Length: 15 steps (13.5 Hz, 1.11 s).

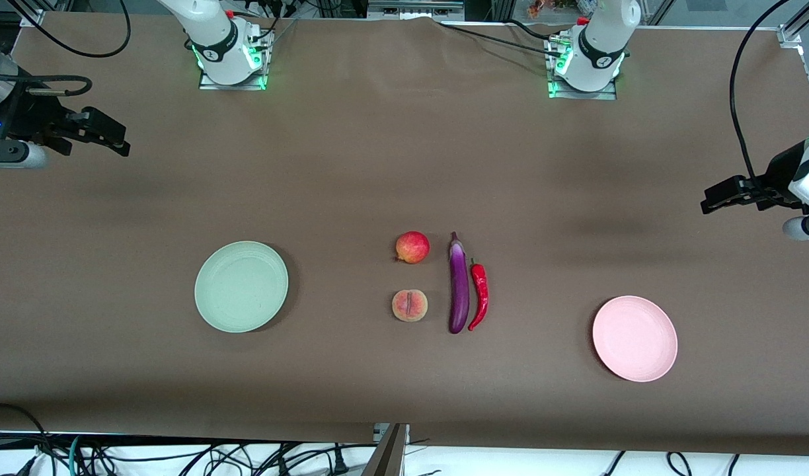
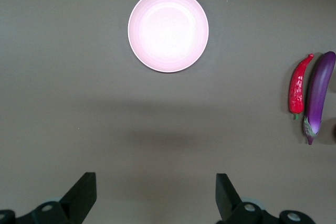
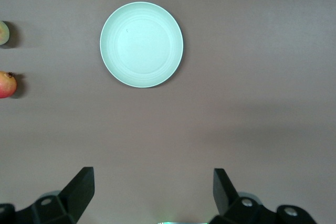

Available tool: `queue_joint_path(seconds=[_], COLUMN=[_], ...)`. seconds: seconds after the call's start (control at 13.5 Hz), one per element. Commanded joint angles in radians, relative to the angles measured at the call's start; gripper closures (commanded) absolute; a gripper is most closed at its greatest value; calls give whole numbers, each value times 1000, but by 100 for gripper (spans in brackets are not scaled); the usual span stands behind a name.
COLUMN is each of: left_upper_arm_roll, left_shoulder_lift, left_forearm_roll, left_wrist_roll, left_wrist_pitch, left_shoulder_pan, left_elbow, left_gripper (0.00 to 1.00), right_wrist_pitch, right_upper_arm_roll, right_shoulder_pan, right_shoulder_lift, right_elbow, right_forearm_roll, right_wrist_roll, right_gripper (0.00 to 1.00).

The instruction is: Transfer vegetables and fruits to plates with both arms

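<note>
The pink plate sits closest to the front camera, toward the left arm's end of the brown table. It has nothing on it.

A bit farther from the camera, four foods lie in the middle of the table. The peach is the nearest fruit. The long purple eggplant lies just beside it, and the red chili pepper lies right next to the eggplant, on the side toward the pink plate. They look very close, maybe touching. The pomegranate sits farther from the camera than the peach, with a small gap between them.

The green plate is toward the right arm's end of the table, well apart from the foods. It has nothing on it too.

The left gripper hangs in the air over the left arm's end of the table, with its fingers spread wide and holding nothing. The right gripper hangs over the right arm's end of the table, fingers spread wide too, with nothing in them.
</note>
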Motion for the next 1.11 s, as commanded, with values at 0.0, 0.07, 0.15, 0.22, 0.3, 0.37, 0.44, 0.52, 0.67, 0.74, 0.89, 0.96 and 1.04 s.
queue_joint_path(seconds=[0.0, 0.07, 0.15, 0.22, 0.3, 0.37, 0.44, 0.52, 0.67, 0.74, 0.89, 0.96, 1.04], left_upper_arm_roll=[-1, -1, -1, -1, -1, -1, 0, 2, -1, -3, -6, -4, -4], left_shoulder_lift=[13, 14, 17, 34, 39, 40, 40, 43, 51, 66, 106, 114, 131], left_forearm_roll=[23, 23, 21, 16, 6, 4, 10, 19, 20, 30, 91, 84, 76], left_wrist_roll=[17, 19, 19, 19, 19, 14, 13, 16, 27, 24, 28, 27, 16], left_wrist_pitch=[-22, -22, -22, -22, -22, -22, -22, -21, -21, -21, -12, -10, 4], left_shoulder_pan=[-3, -3, -3, -3, 1, 3, 0, 0, 6, -6, -14, -11, -11], left_elbow=[31, 31, 31, 33, 37, 43, 46, 45, 37, 39, 40, 43, 43], left_gripper=[0, 0, 0, 0, 0, 0, 0, 0, 0, 0, 0, 0, 0], right_wrist_pitch=[-15, -12, -12, -16, -16, -16, -16, -18, -18, -18, -16, -15, -13], right_upper_arm_roll=[9, 9, 9, 9, 9, 9, 10, 13, 13, 13, 13, 13, 13], right_shoulder_pan=[-12, -15, -15, -15, -15, -14, -11, -9, -9, -9, -8, -8, -8], right_shoulder_lift=[7, 9, 9, 9, 9, 7, 6, 6, 6, 6, 6, 7, 7], right_elbow=[12, 13, 13, 13, 13, 13, 15, 15, 13, 13, 13, 13, 13], right_forearm_roll=[-29, -26, -26, -26, -26, -23, -25, -25, -25, -26, -28, -28, -28], right_wrist_roll=[15, 15, 15, 16, 16, 16, 16, 16, 16, 16, 16, 16, 16], right_gripper=[0, 0, 0, 0, 0, 0, 0, 0, 0, 0, 0, 0, 0])
